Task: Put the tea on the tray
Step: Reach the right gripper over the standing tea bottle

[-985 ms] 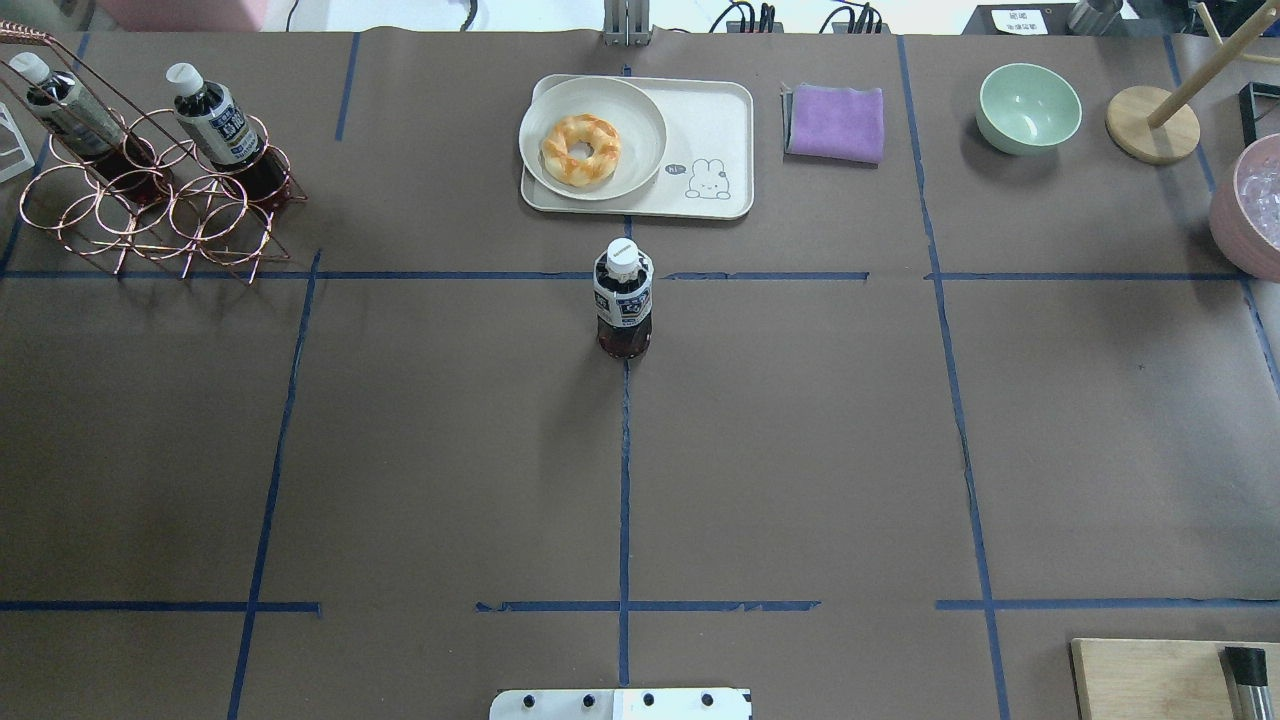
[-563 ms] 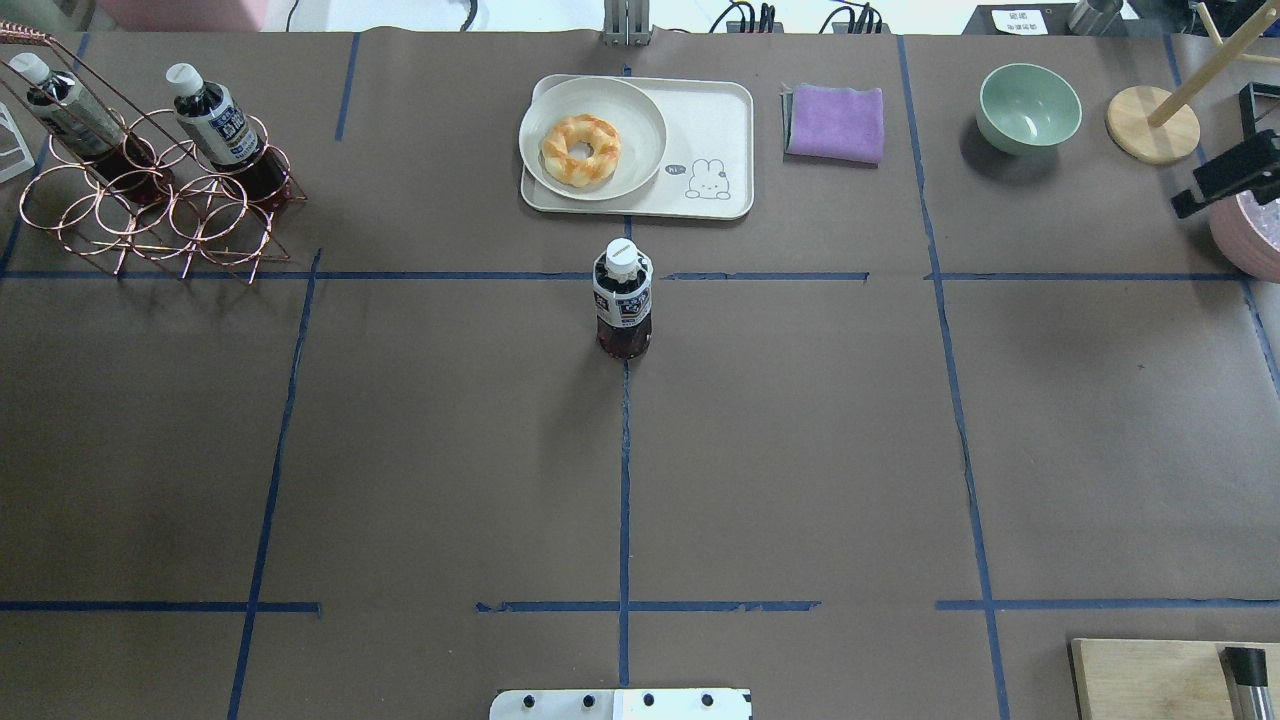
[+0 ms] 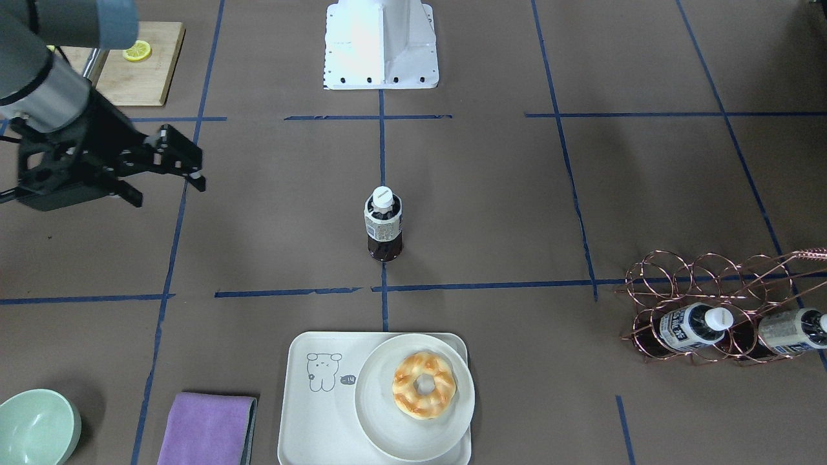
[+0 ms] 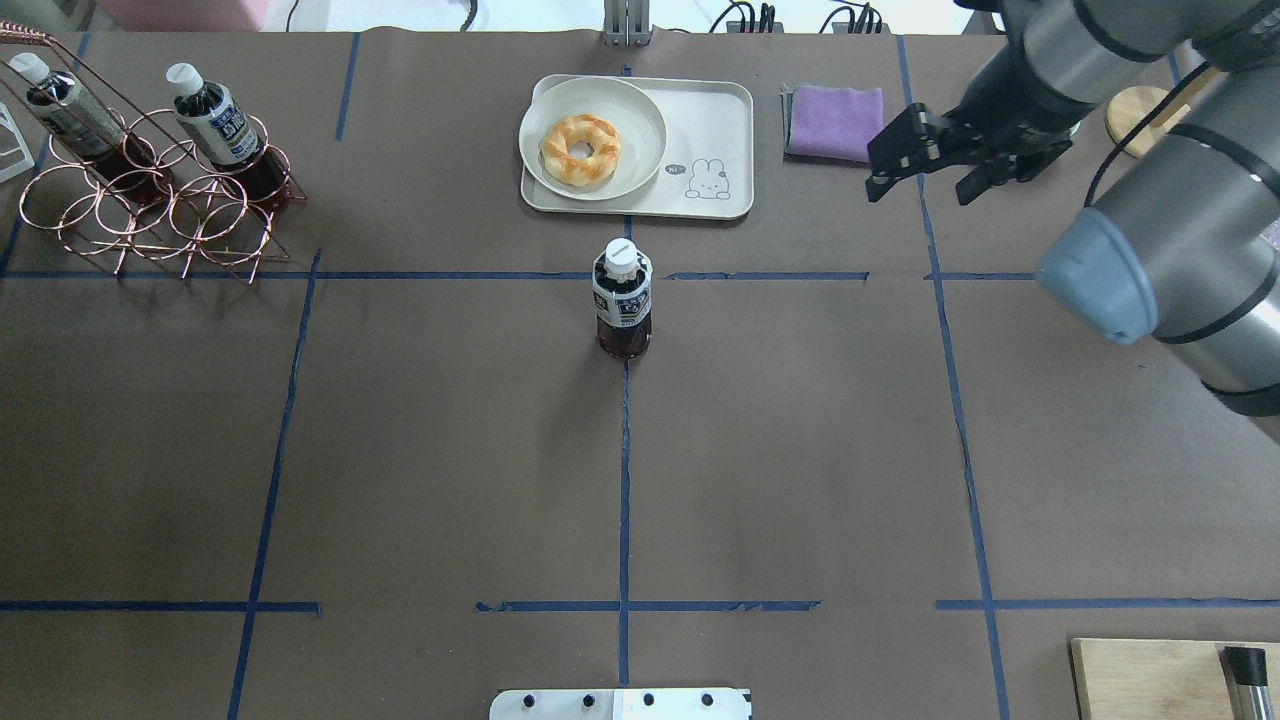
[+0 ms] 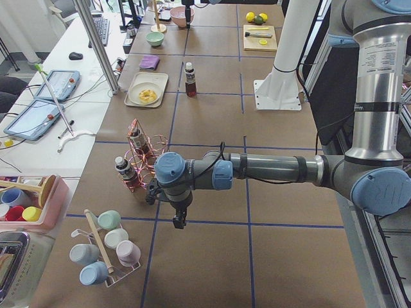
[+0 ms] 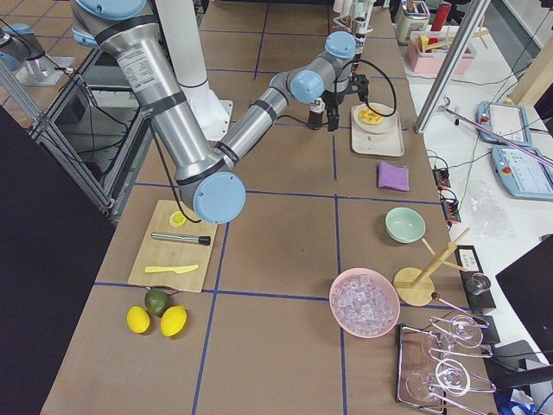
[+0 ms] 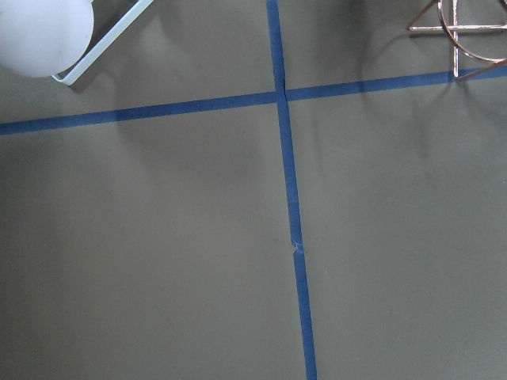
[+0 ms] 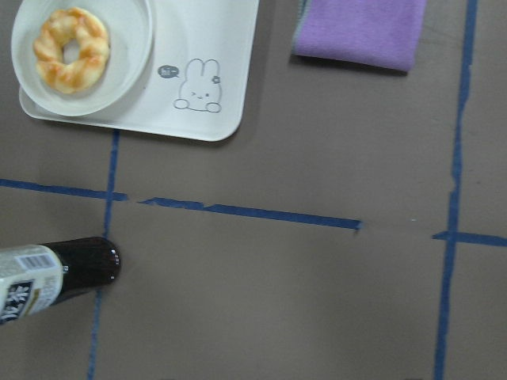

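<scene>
The tea bottle [image 4: 623,300] stands upright on the brown table [image 4: 400,450], near where two strips of blue tape [image 4: 625,480] cross. It's just on the robot's side of the tray [image 4: 712,125] but not touching it, with a bit of bare paper between the two. Its white cap is on and nothing has hold of it.

The tray is partly taken. A round plate [image 4: 645,105] with a donut [image 4: 580,148] fills the half on the robot's left, and the half with the little animal drawing is bare.

The right gripper [image 4: 915,192] hangs in the air off to the tray's right, near the purple cloth [image 4: 835,122] and well apart from the bottle. Its fingers are spread wide with nothing between them. The right wrist camera catches the bottle down in its lower left corner, with the tray and cloth along the top.

The left gripper [image 5: 177,220] only shows up in the left side camera, small and dark, but it's open. It hangs well above the table, close to the copper wire rack [image 4: 150,200], which has two more bottles of the same kind leaning in it. The left wrist camera shows only paper, a tape cross, a bit of rack wire and part of a cup on its holder.
</scene>
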You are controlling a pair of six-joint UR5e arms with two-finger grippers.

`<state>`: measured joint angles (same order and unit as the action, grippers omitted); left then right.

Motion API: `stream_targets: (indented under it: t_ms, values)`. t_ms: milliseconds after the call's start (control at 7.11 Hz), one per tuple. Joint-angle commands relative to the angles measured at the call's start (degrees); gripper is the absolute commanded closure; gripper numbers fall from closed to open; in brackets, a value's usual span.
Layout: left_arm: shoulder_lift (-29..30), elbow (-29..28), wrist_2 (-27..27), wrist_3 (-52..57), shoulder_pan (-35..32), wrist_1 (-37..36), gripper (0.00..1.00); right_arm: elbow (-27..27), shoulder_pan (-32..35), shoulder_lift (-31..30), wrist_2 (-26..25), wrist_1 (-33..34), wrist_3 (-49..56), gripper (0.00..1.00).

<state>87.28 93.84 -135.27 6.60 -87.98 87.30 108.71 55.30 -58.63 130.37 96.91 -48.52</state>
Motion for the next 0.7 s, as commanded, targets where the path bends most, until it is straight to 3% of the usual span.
stream_targets:
  t_ms: [0, 281, 563]
  values:
    - [0.0, 0.0, 0.0, 0.0, 0.0, 0.1, 0.00, -0.6, -8.6, 10.8, -9.6, 7.7, -10.5, 0.01]
    - [0.0, 0.0, 0.0, 0.0, 0.0, 0.1, 0.00, -7.2, -13.1, 18.8, -15.0, 9.5, -14.4, 0.02]
    - [-0.1, -0.1, 0.0, 0.0, 0.0, 0.1, 0.00, -12.4, -15.6, 22.4, -19.3, 9.3, -14.4, 0.06]
